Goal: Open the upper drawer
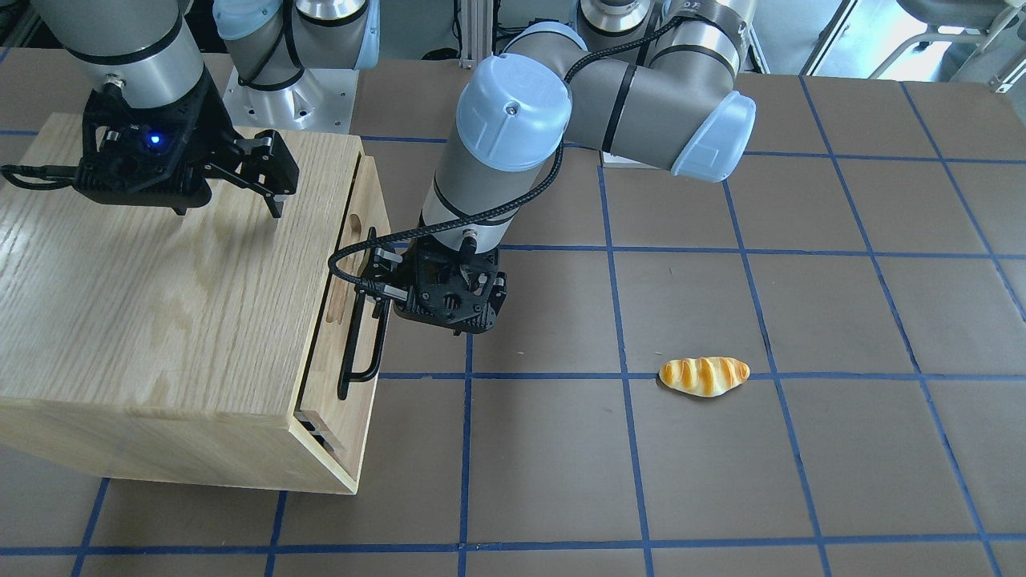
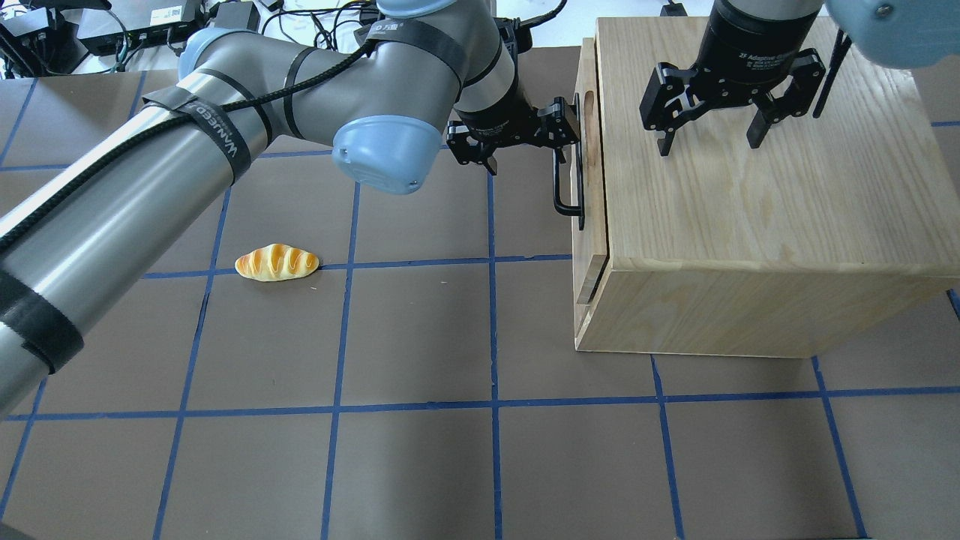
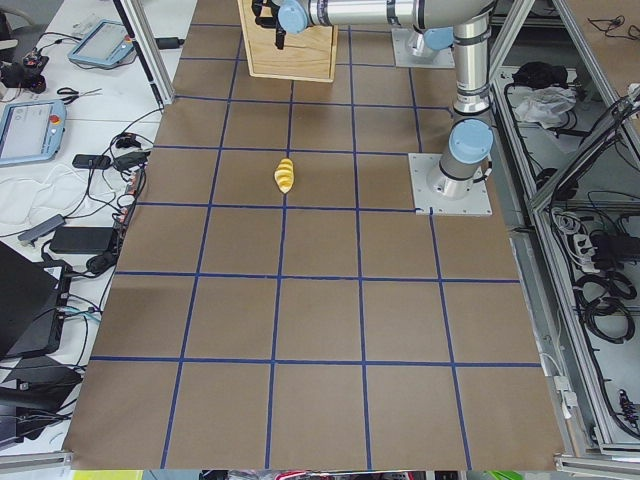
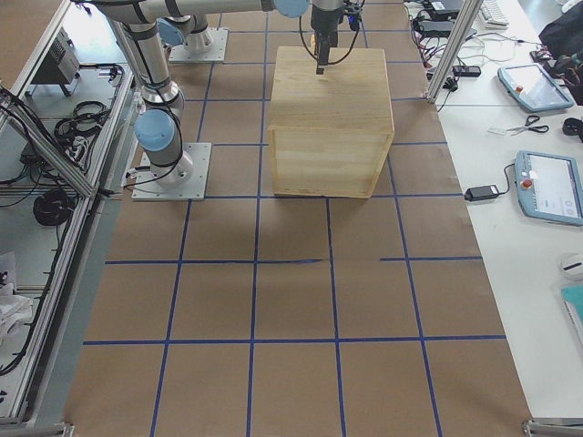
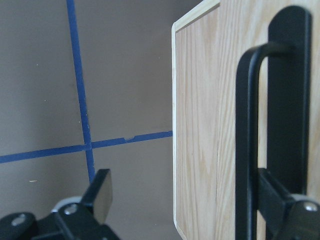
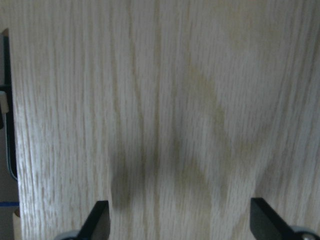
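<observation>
The upper drawer (image 2: 592,225) is a light-wood front panel at the top of the cabinet's left face, and it stands slightly out from the box. Its black bar handle (image 2: 568,187) and oblong finger slot (image 2: 589,105) face my left arm. My left gripper (image 2: 564,133) is open at the handle's far end. In the left wrist view the handle bar (image 5: 245,125) stands between the fingers (image 5: 100,192), close to the right one. My right gripper (image 2: 709,139) is open and empty just above the cabinet top.
The oak cabinet (image 2: 750,210) stands on the table's right half, and its grained top fills the right wrist view (image 6: 160,100). A bread roll (image 2: 276,262) lies on the brown mat to the left of the drawer front. Blue tape lines grid the table.
</observation>
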Controlling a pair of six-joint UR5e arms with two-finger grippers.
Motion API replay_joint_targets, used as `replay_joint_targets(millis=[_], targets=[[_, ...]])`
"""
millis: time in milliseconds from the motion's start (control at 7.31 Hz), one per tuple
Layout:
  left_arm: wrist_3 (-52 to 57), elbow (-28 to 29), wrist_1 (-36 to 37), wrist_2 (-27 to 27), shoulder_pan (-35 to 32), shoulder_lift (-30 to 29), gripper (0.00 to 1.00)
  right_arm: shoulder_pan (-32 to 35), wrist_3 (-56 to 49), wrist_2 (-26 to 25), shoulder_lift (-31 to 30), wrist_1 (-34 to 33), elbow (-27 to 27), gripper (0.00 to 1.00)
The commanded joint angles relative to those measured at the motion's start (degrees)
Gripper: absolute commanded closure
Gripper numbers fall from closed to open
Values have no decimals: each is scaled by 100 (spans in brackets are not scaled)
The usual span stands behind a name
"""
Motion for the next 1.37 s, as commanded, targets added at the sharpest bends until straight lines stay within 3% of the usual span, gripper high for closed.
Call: replay_joint_targets(millis=[0, 1232], targets=[[9, 3, -36, 209, 4, 1, 0, 0, 3, 0, 0, 0, 0, 0], [61, 12, -45, 421, 169, 44, 0, 0, 3, 0, 0, 0, 0, 0]])
